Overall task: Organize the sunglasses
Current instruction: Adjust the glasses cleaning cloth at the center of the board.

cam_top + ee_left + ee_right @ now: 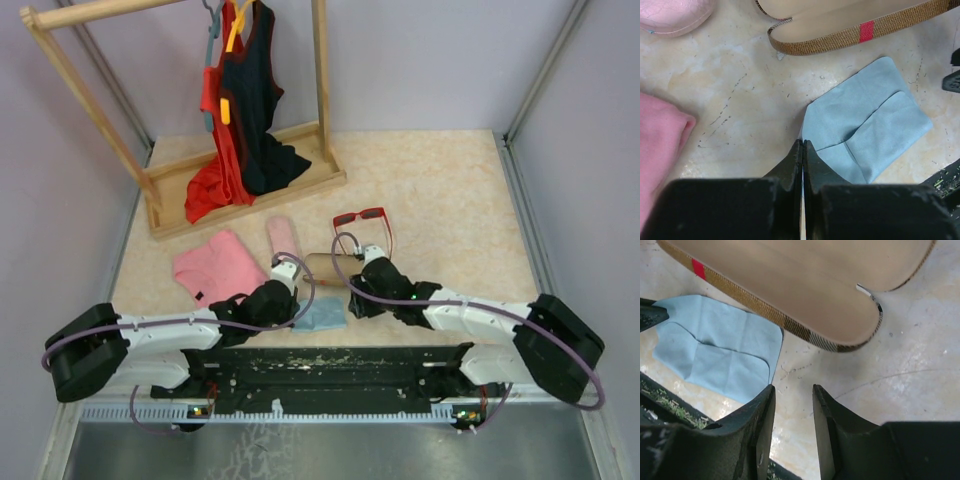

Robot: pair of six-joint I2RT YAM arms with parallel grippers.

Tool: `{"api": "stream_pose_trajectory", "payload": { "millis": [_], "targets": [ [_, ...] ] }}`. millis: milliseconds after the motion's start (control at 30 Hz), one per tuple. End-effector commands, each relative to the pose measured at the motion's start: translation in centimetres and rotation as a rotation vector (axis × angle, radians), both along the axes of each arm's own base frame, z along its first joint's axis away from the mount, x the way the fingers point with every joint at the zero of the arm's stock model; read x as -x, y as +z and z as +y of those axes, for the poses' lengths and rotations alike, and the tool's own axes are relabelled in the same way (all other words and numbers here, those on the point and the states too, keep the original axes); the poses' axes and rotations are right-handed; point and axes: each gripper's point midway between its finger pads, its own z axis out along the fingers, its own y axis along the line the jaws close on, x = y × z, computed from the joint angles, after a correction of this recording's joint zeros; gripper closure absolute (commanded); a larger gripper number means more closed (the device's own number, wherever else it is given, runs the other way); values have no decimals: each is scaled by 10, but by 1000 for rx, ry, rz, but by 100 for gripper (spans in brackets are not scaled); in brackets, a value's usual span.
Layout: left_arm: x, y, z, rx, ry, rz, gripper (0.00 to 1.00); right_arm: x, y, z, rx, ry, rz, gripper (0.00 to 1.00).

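Note:
The red-framed sunglasses (365,218) lie on the table beyond the open brown red-striped case (330,267). The orange-yellow pair is out of view. My left gripper (295,311) is shut; in the left wrist view (803,142) its tips sit at the left corner of a light blue cloth (865,120), which lies flat. My right gripper (353,297) is open and empty; in the right wrist view (793,387) it hangs over bare table between the cloth (720,350) and the case (805,295), whose tan inside shows empty.
A pink case (283,236) and a folded pink garment (215,265) lie left of the brown case. A wooden clothes rack (250,190) with red and black tops stands at the back left. Pale lavender walls enclose the table.

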Motion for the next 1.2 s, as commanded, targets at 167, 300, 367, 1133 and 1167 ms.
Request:
{"api": "stream_pose_trajectory", "payload": {
  "millis": [167, 300, 367, 1133, 1167],
  "targets": [
    [-2, 5, -4, 35, -1, -15, 100, -33, 16, 44, 2, 52, -115, 57],
    [-2, 5, -5, 43, -7, -12, 100, -34, 5, 51, 84, 94, -122, 55],
    [-1, 5, -5, 44, -7, -12, 100, -34, -1, 52, 128, 106, -125, 55],
    [2, 3, -3, 65, -8, -5, 100, -6, -29, 44, 367, 182, 5, 58],
    [3, 3, -3, 67, -8, -4, 100, -6, -30, 44, 371, 182, 6, 58]
  ]
}}
